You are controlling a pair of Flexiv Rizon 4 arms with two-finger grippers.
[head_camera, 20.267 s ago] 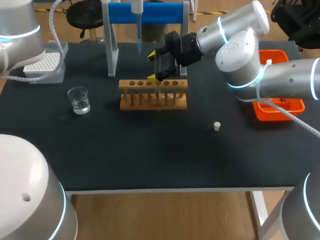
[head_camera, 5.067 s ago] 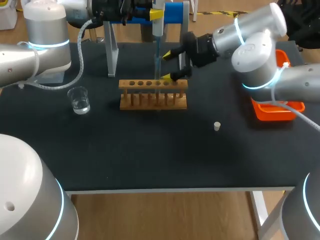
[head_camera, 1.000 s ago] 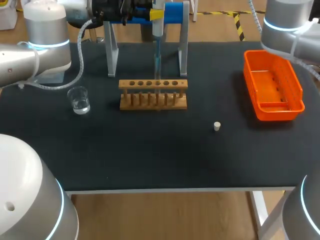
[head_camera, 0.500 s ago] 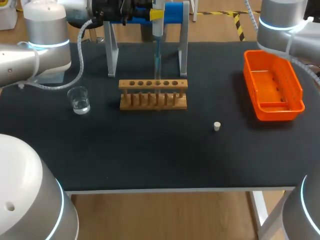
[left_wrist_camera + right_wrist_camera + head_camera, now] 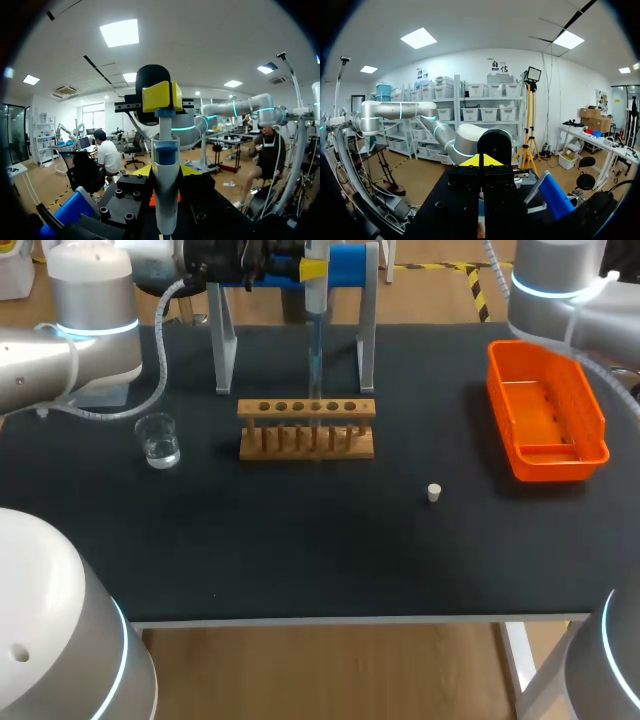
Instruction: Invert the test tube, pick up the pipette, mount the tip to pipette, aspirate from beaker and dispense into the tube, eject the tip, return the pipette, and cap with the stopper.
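My left gripper is at the back of the table in front of the blue stand, shut on the white pipette. The pipette hangs upright with its bluish tip reaching down to the hole row of the wooden tube rack. I cannot make out the test tube itself. In the left wrist view the yellow fingertips press the pipette from both sides. The glass beaker stands left of the rack. The small white stopper lies right of it. My right gripper is shut and holds nothing; in the head view only its arm shows at the back right.
An orange bin sits at the right side of the table. The stand's grey uprights rise behind the rack. Bare black tabletop spreads in front of the rack.
The right arm has risen from the rack to the top of the pipette. The left arm has lowered the pipette and moved a little sideways; the table objects have not moved.
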